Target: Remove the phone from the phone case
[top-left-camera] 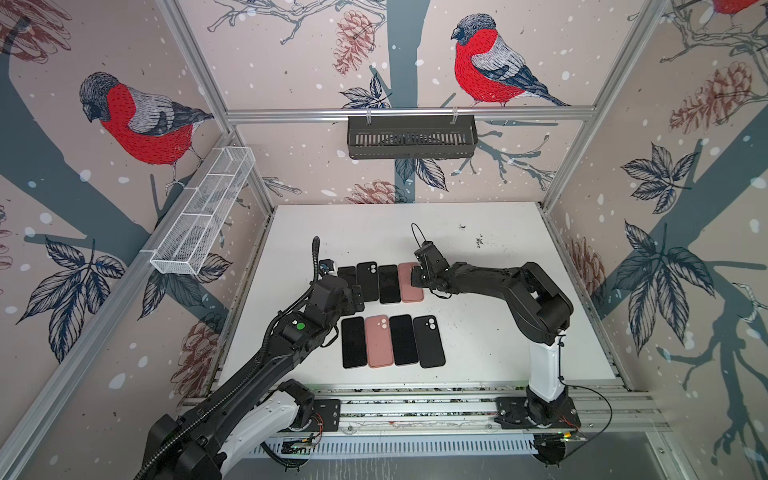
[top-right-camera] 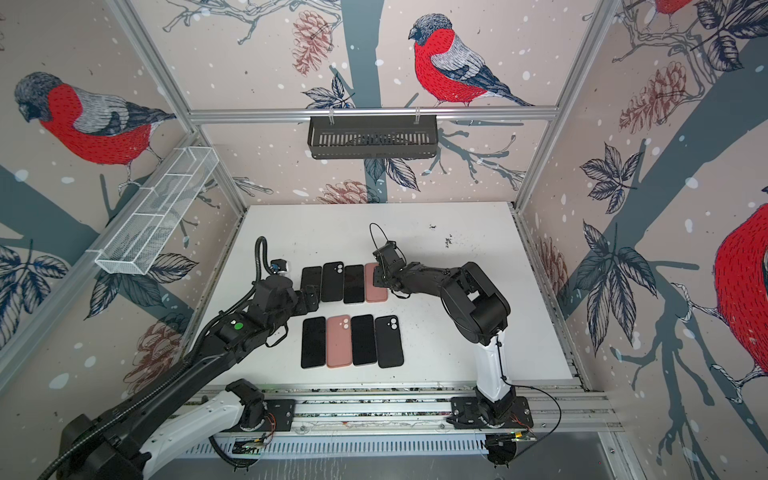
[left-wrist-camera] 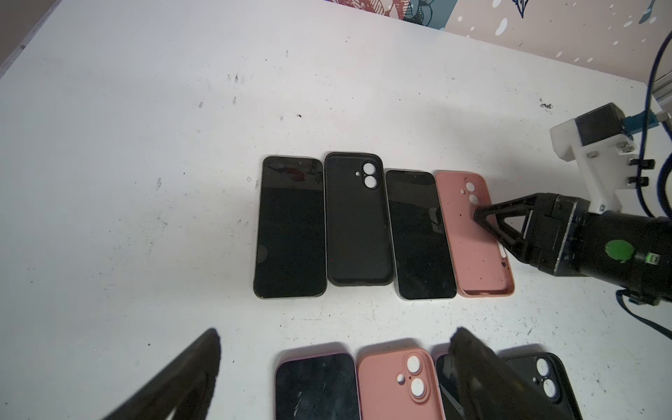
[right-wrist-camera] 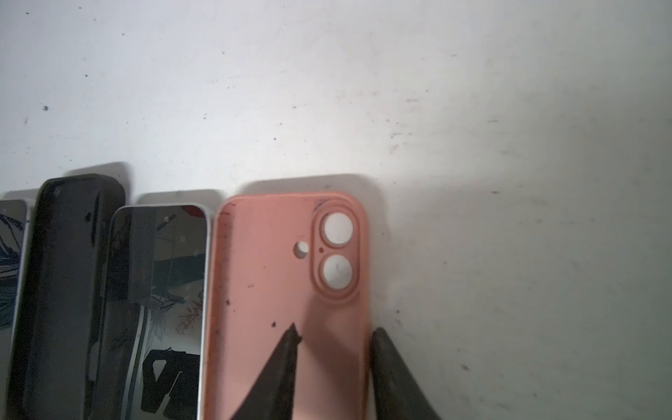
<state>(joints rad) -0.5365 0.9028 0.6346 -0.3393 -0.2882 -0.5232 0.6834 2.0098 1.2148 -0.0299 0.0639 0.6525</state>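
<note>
Arms (top-left-camera: 498, 278) are finished black with white base links (top-left-camera: 546, 365); green sticker (top-left-camera: 300, 326), corrugated conduit (top-left-camera: 316, 253) are borne by left arm (top-left-camera: 266, 361); right gripper (right-wrist-camera: 334, 336) is triangular-fingered

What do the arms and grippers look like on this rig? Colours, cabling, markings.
Both black, each with a white lower link. The left gripper and right gripper have black tapered fingers. Green dot near each wrist. Ribbed black conduit on left arm; white camera mount, blue cable on right arm.
</note>
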